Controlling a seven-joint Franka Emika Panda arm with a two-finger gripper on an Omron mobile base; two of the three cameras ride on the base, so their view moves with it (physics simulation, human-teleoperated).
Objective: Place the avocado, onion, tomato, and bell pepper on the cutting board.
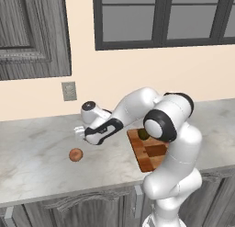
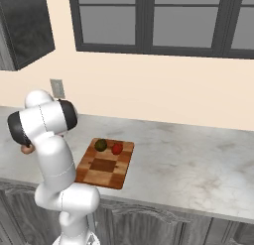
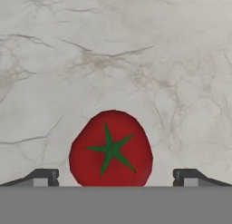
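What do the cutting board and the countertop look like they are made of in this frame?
The cutting board looks like wood with a smooth, slightly satin finish: it is a checkered pattern of light and dark brown blocks, as in butcher-block. The countertop looks like polished marble or a similar stone: pale grey-white with darker branching veins, clearest in the hand view. Being rendered, both are judged by surface look only.

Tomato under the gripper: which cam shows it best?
Hand view. The tomato sits whole on the marble counter, green star-shaped stem facing up, between the open gripper tips. Neither base view gives a clear look at this tomato; the arm covers that spot.
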